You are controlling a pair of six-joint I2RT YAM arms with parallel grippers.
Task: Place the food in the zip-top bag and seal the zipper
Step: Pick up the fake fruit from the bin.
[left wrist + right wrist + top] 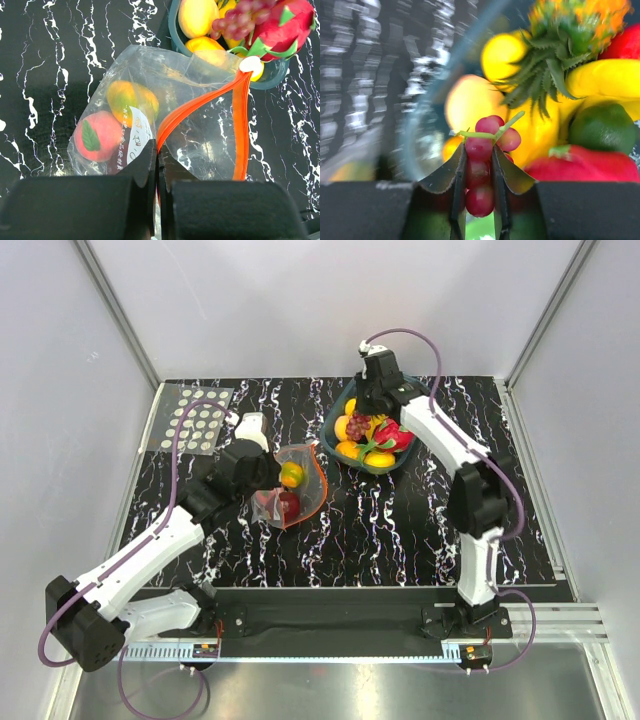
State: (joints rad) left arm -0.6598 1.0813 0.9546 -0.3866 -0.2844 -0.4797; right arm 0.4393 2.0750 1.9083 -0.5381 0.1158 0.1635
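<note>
At centre of the top view, the zip-top bag [290, 488] sat on the desk [400, 530], its zipper [200, 102] pinched in the left gripper [158, 156]. Upper right, the right gripper [479, 167] grasped a grape bunch [487, 140] at the tray [330, 430]; probably it should lift straight, then enter the mouth slowly. How wide the mouth opened was hard to judge.

At the bottom centre of the frame the left gripper [157, 155] has its fingers pressed together on the mouth edge of the zip-top bag [210, 135], where the red-orange zipper [200, 102] runs in. The strip climbs to a white slider [250, 65] at upper right, and a second strip drops from there. Inside the bag lie an orange-green fruit [131, 101] and a pink fruit [97, 136] beside a white label [139, 135]. Along the top edge a teal tray [274, 76] holds yellow fruits [197, 17], grapes [235, 17] and a red fruit [285, 27], on the black, white-veined desk [60, 75].
</note>
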